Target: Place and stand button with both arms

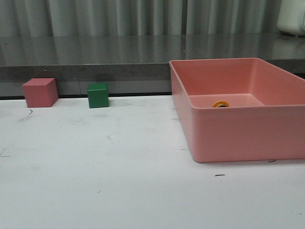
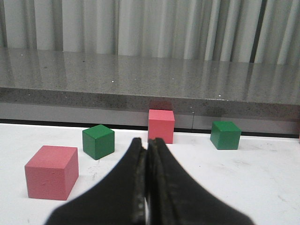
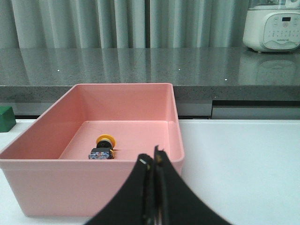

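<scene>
White tabletop (image 1: 119, 181) viewed from the front, with a large pink rectangular plastic bin (image 1: 238, 129) on its right side. The small push-button with yellow mushroom cap and black body (image 3: 103, 147) lies on the bin floor; in the right wrist view it rests on its side, cap pointing toward the far wall, its clear bluish base nearest the camera. From the front only the yellow cap (image 1: 220, 103) shows above the bin's near wall. A pink cube (image 1: 40, 92) and a green cube (image 1: 97, 95) stand apart from each other at the far left edge of the table, against the grey stone ledge (image 1: 95, 55).

The left wrist view shows the left black forked gripper (image 2: 146, 187) with its fingers pressed together, holding nothing, above the table; ahead of it are two pink cubes (image 2: 51, 171) (image 2: 161, 125) and two green cubes (image 2: 98, 141) (image 2: 225, 135), all separate. The right black forked gripper (image 3: 154, 192) likewise has its fingers closed on nothing and is held well back from the bin's near wall, clear of it. A white appliance (image 3: 274, 26) stands on the ledge.
</scene>
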`<state>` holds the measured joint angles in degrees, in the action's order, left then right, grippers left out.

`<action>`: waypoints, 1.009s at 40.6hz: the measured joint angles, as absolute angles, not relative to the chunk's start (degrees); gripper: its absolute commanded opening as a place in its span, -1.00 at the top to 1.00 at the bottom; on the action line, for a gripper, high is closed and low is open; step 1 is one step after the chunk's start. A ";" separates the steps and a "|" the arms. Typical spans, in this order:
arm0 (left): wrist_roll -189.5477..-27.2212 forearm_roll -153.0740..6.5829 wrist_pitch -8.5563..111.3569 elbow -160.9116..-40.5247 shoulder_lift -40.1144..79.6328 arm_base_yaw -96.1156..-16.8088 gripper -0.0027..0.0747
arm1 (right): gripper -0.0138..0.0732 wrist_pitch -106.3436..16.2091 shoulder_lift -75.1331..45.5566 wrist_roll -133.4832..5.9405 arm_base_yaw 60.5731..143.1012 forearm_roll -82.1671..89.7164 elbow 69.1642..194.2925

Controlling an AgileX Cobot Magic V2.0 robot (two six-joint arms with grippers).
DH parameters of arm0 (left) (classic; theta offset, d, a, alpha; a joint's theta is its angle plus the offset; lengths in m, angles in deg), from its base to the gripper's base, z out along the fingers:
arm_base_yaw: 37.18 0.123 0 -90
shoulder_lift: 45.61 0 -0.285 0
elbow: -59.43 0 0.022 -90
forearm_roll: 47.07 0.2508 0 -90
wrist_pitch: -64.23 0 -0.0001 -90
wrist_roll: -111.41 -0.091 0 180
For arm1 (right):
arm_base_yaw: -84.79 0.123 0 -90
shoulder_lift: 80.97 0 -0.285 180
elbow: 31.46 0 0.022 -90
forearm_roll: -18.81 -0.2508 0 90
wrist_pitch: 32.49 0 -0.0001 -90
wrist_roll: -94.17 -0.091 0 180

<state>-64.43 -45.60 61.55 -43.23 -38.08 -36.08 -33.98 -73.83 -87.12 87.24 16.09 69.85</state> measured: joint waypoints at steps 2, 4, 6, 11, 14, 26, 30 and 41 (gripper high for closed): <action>-64.43 -45.60 61.55 -43.23 -38.08 -36.08 0.98 | 0.82 -33.98 -73.83 -87.12 87.24 16.09 69.85; -64.43 -45.60 61.55 -43.23 -38.08 -36.08 0.98 | 0.82 -33.98 -73.83 -87.12 87.24 16.09 69.85; -64.43 -45.60 61.55 -43.23 -38.08 -36.08 0.98 | 0.82 -33.98 -73.83 -87.12 87.24 16.09 69.85; -64.43 -45.60 61.55 -43.23 -38.08 -36.08 0.98 | 0.82 -33.98 -73.83 -87.12 87.24 16.09 69.85; -64.43 -45.60 61.55 -43.23 -38.08 -36.08 0.98 | 0.82 -33.98 -73.83 -87.12 87.24 16.09 69.85; -64.43 -45.60 61.55 -43.23 -38.08 -36.08 0.98 | 0.82 -33.98 -73.83 -87.12 87.24 16.09 69.85; -64.43 -45.60 61.55 -43.23 -38.08 -36.08 0.98 | 0.82 -33.95 -73.83 -87.12 87.24 16.09 69.85; -64.43 -45.60 61.89 -43.23 -38.08 -36.08 0.98 | 0.82 -33.11 -73.83 -87.12 87.24 16.09 69.85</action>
